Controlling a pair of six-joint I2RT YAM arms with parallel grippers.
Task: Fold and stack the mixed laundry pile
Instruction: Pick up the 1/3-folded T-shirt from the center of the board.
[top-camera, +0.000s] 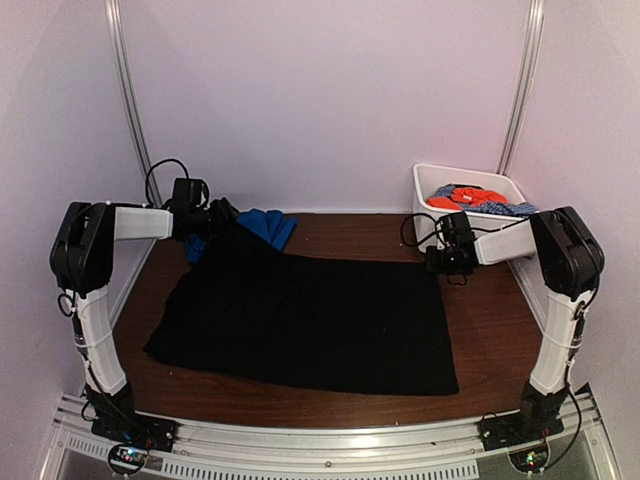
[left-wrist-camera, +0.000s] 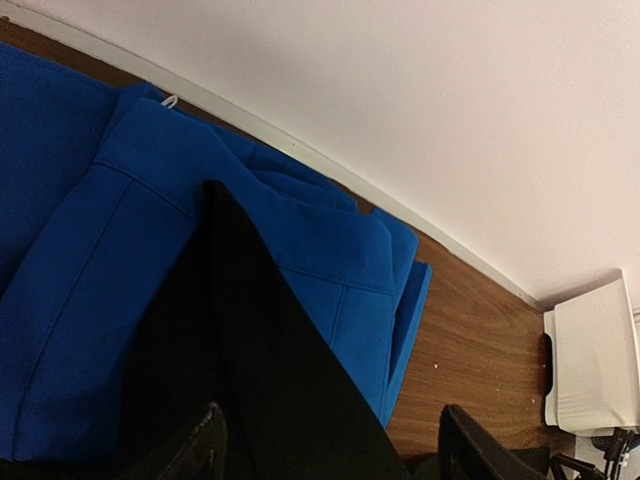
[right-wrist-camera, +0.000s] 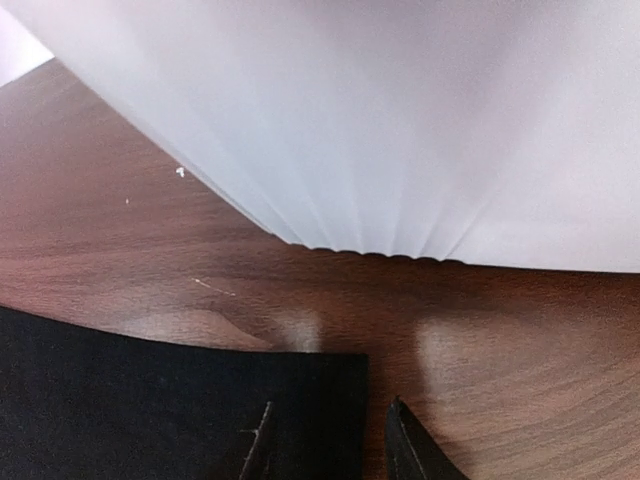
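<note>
A large black garment (top-camera: 310, 320) lies spread flat over the middle of the table. Its far left corner overlaps a folded royal-blue garment (top-camera: 268, 225) by the back wall. My left gripper (top-camera: 222, 212) hovers at that corner. In the left wrist view it (left-wrist-camera: 335, 450) is open wide, with the black cloth (left-wrist-camera: 270, 380) running up between the fingers over the blue garment (left-wrist-camera: 100, 250). My right gripper (top-camera: 448, 262) is at the far right corner. There it (right-wrist-camera: 330, 445) is open and straddles the edge of the flat black cloth (right-wrist-camera: 150, 400).
A white tub (top-camera: 430, 185) stands at the back right, just behind the right gripper, holding an orange-red garment (top-camera: 470, 198) and a blue-white speckled one (top-camera: 500, 208). Its wall (right-wrist-camera: 400, 120) fills the upper part of the right wrist view. White walls enclose the table.
</note>
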